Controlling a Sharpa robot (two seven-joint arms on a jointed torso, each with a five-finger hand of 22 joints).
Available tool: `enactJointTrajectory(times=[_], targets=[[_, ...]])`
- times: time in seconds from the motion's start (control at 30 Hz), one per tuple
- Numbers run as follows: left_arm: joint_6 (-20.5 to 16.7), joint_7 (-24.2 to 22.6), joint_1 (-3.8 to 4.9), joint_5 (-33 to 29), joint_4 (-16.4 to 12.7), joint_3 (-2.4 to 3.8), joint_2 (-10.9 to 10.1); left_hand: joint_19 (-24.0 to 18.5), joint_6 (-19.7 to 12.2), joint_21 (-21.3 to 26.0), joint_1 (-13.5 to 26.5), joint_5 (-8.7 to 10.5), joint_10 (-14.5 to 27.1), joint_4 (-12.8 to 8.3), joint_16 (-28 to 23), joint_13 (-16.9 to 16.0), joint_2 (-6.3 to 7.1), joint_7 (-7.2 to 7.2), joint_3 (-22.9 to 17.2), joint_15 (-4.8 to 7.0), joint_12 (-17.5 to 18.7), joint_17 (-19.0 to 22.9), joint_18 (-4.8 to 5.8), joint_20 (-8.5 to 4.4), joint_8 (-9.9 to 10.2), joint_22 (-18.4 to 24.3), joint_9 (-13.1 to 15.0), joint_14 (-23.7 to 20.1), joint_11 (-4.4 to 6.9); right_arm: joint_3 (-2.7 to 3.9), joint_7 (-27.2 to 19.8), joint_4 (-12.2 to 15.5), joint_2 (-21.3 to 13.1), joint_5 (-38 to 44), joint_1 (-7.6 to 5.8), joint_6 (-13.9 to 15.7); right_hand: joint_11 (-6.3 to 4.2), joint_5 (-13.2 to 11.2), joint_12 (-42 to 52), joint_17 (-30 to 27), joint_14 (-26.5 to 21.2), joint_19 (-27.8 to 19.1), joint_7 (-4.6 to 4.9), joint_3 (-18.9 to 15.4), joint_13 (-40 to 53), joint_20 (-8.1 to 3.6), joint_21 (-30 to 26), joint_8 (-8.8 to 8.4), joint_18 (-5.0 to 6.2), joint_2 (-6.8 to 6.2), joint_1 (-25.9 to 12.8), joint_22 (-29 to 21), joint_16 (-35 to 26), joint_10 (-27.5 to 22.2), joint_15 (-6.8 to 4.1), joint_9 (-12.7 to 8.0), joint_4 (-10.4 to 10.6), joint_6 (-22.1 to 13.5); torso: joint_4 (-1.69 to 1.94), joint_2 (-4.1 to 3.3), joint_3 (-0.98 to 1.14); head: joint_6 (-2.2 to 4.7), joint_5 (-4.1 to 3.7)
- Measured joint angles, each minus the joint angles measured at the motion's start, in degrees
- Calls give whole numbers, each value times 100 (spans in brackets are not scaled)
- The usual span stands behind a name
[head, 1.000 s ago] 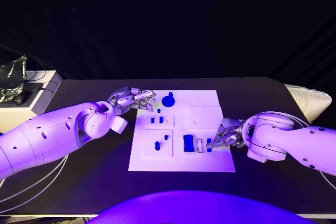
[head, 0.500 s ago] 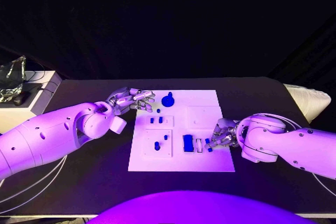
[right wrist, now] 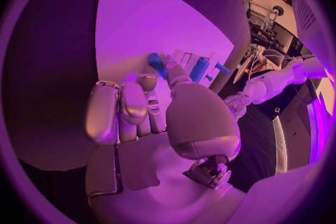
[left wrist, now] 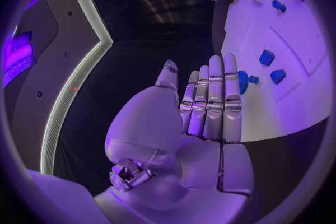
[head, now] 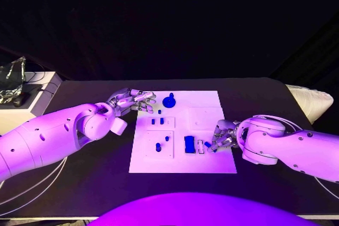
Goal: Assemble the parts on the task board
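The white task board (head: 205,113) lies mid-table with several blue parts on it. My left hand (head: 134,99) hovers at the board's far left corner, fingers straight and side by side (left wrist: 210,101), holding nothing. A blue knob (head: 169,100) stands just beyond its fingertips, also seen as the knob (left wrist: 242,81). My right hand (head: 220,137) is at the board's right edge and pinches a small blue part (right wrist: 155,63) between thumb and finger. A larger blue block (head: 189,143) lies just left of it. Two small blue pegs (head: 158,121) stand mid-board.
A white side table (head: 28,93) with a clear bag stands beyond the table's left edge. A pale padded object (head: 311,101) sits off the right edge. The black tabletop (head: 92,177) surrounds the board.
My right hand has crept a little to the left over the board's right edge, toward the blue block. The left hand has stayed in place.
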State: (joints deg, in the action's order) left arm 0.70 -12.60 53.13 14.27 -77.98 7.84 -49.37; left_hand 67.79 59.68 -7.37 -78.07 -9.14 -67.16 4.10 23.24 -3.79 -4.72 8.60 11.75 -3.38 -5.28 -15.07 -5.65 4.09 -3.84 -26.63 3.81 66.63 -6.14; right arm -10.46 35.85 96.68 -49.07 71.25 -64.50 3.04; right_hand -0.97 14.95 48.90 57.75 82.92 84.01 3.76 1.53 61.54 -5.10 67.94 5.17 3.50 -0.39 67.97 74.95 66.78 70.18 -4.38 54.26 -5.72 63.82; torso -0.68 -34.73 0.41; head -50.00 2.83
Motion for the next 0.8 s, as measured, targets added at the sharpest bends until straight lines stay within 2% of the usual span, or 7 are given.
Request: enactJointTrajectory(times=[0.13,0.23,0.33,0.4,0.57,0.77,0.8], targets=[[1,3,0,1,-2,0,-4,0,0,0,0,0,0,0,0,0,0,0,0,0,0,5,0,0,0,0,0,0,0,-5,0,30,-1,137,8,0,0,74,0,-2,0,0,2,1,-3,0,0,-1,0,0,0,0,-32,0,0,49,-31,-2,-1,-2,-1,0,-1],[1,6,0,1,-3,0,-8,0,0,0,0,0,0,0,0,0,0,0,0,0,0,5,0,0,0,0,0,0,0,-10,0,66,-5,234,16,7,32,577,-23,-4,0,0,83,3,-9,0,0,-10,0,8,8,-1,-32,-32,0,184,-33,-82,0,-2,1,0,-4],[1,9,0,1,-4,0,-9,0,0,0,0,0,21,0,0,0,0,0,0,0,0,5,0,0,0,14,0,0,-21,-13,-4,102,-14,297,21,14,53,842,-23,-4,0,0,132,183,-7,0,0,-12,0,8,8,-1,-32,-53,0,189,-7,-131,0,-2,2,0,-5],[1,11,0,1,-5,0,-9,0,0,0,0,0,21,0,0,0,0,0,0,0,0,5,0,0,0,14,0,0,-21,-14,-8,116,-20,305,21,19,63,1027,-23,1,0,0,152,374,6,0,0,-78,0,11,5,-1,-32,-63,0,201,184,-130,0,-2,2,0,-9],[1,16,0,2,-7,0,-11,0,0,0,0,0,21,0,0,0,0,0,0,0,0,5,0,0,0,14,0,0,-21,-15,-33,140,-43,254,22,49,75,1153,0,31,0,0,250,706,25,0,70,-170,0,98,-83,-1,-32,-72,0,215,515,-64,0,-2,1,0,-9],[1,21,0,2,-8,0,-15,0,-21,0,-24,0,21,0,0,0,-24,21,0,0,0,11,-1,0,0,14,0,0,-21,-15,-77,151,-97,68,23,137,72,1233,0,53,0,0,224,720,37,0,88,-142,0,127,-210,-1,-32,-68,0,210,529,59,0,-2,-1,0,3],[1,22,0,2,-8,-1,-15,0,-21,0,-24,0,21,0,0,0,-24,21,0,0,0,11,-1,0,0,14,0,0,-21,-16,-83,158,-108,37,24,152,72,1235,0,53,0,0,206,898,42,0,88,-143,0,97,-241,-2,-32,-67,0,209,706,77,0,-1,-1,0,4]])
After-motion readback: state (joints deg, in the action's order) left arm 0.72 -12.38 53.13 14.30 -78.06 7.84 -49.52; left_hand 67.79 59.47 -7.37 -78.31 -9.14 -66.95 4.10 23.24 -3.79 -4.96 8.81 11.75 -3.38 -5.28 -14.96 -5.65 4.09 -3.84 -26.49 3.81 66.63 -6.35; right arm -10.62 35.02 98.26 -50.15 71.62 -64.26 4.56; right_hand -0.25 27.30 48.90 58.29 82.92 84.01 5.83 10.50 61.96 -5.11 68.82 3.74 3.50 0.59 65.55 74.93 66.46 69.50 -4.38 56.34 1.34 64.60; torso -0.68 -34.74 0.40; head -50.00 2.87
